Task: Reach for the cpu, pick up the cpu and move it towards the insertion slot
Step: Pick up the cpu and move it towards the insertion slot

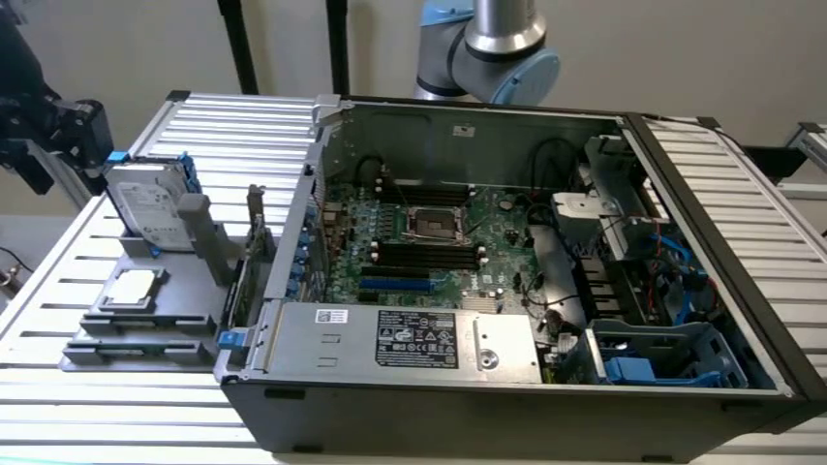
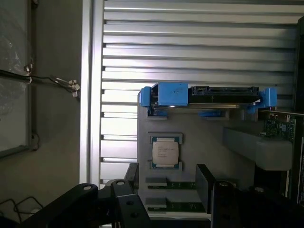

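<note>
Lying flat in a grey tray [image 2: 204, 142] recess, well apart from the insertion slot [image 1: 436, 223], the cpu [image 2: 165, 152] was judged light, stiff, fragile and best pinched by opposite edges, while the gripper [image 2: 167, 176] was seen spread and empty.

Silvery cpu [image 2: 165, 152] with pale rim, blue brackets [image 2: 173, 93] on silver hard drive [image 1: 145, 205], green circuit board [image 1: 502, 215]

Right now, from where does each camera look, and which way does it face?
Exterior view: off the arm, raised, looking down into the open computer case; an arm joint shows at the top.
Wrist view: on the wrist, looking down at the cpu; the open claw shows near it.
Shared: the cpu and the hard drive.
</note>
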